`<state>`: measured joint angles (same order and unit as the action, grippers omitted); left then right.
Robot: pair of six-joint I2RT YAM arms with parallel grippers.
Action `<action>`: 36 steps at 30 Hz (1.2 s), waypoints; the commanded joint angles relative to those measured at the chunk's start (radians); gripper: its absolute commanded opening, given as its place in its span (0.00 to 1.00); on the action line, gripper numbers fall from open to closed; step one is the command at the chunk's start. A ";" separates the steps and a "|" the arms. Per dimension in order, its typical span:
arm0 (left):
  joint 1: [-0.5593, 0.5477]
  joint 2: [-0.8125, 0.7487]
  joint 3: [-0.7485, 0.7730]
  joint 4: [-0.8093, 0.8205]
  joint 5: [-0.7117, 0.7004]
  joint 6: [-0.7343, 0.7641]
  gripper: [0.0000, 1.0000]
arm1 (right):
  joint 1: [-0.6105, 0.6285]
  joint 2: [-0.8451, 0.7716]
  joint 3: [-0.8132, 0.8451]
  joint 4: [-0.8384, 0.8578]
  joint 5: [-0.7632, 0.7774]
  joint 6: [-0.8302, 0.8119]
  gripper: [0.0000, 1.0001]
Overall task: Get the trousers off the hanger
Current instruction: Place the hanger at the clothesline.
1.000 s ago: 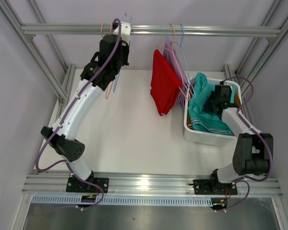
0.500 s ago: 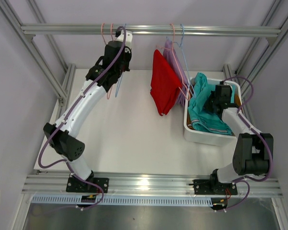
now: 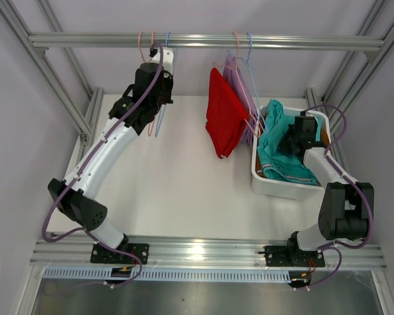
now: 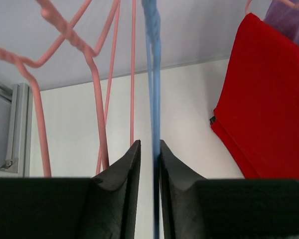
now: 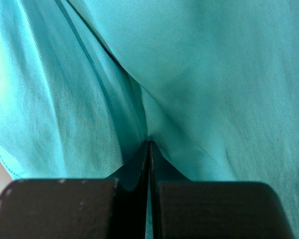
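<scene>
I see left gripper at 11 o'clock under rail, fingers slightly parted around blue hanger. Right gripper at 3 o'clock, clenched, tips against teal trousers in white bin. Red trousers and lavender trousers hang at 12 o'clock.

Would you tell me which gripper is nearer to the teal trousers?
Right. The right gripper is shut on the teal trousers in the white bin; the left gripper is far off, straddling a blue hanger at the rail.
</scene>
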<state>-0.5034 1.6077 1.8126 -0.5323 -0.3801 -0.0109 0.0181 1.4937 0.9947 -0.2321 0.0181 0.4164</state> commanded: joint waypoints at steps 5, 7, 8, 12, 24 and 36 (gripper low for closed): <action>-0.004 -0.114 -0.045 -0.028 0.018 -0.044 0.30 | 0.016 0.002 -0.014 0.004 -0.049 -0.007 0.02; -0.017 -0.135 -0.068 -0.029 0.004 -0.049 0.30 | 0.019 0.000 -0.014 0.002 -0.050 -0.007 0.01; -0.021 -0.156 -0.073 -0.034 0.001 -0.050 0.31 | 0.017 0.002 -0.014 0.001 -0.050 -0.008 0.00; -0.053 -0.219 -0.093 -0.055 -0.028 -0.049 0.33 | 0.019 0.007 -0.013 -0.001 -0.056 -0.010 0.00; -0.135 -0.396 -0.055 -0.121 0.016 -0.118 0.50 | 0.019 -0.001 -0.005 -0.019 -0.066 -0.011 0.00; -0.136 -0.254 -0.042 0.120 0.518 -0.382 0.63 | 0.019 -0.003 -0.007 -0.023 -0.075 -0.013 0.00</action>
<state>-0.6327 1.2850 1.7393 -0.5251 -0.0631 -0.2794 0.0204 1.4937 0.9947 -0.2325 0.0097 0.4068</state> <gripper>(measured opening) 0.624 0.005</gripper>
